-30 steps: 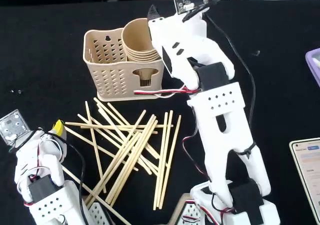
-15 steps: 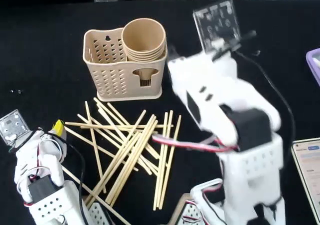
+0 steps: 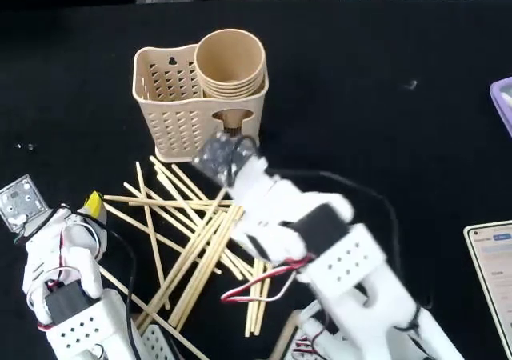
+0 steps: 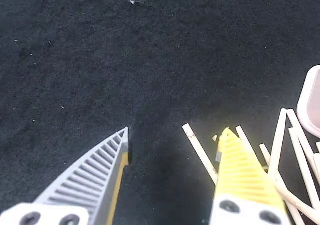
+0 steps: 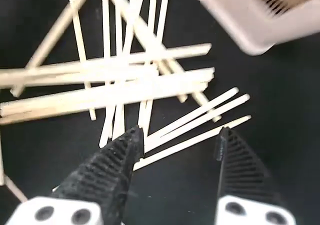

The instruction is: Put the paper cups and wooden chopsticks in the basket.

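A beige slotted basket [image 3: 178, 108] stands at the back of the black table with a stack of paper cups [image 3: 230, 60] inside it. Wooden chopsticks [image 3: 200, 232] lie scattered in a pile in front of it. My right arm [image 3: 296, 224] is bent low over that pile. My right gripper [image 5: 177, 135] hangs open just above several chopsticks [image 5: 150, 82], with the basket's corner [image 5: 250, 20] close beyond. My left gripper [image 4: 175, 135] is open near the table's front left, nothing between its fingers. Its yellow fingertip [image 3: 94, 203] is beside the chopstick ends [image 4: 200, 152].
A phone [image 3: 492, 272] lies at the right edge and a purple tray [image 3: 502, 100] sits farther back on that side. Small specks [image 3: 24, 146] lie on the cloth at far left. Bare black cloth stretches to the right of the basket.
My right arm has swung away from the basket's side and dropped low over the chopstick pile. The left arm has not moved.
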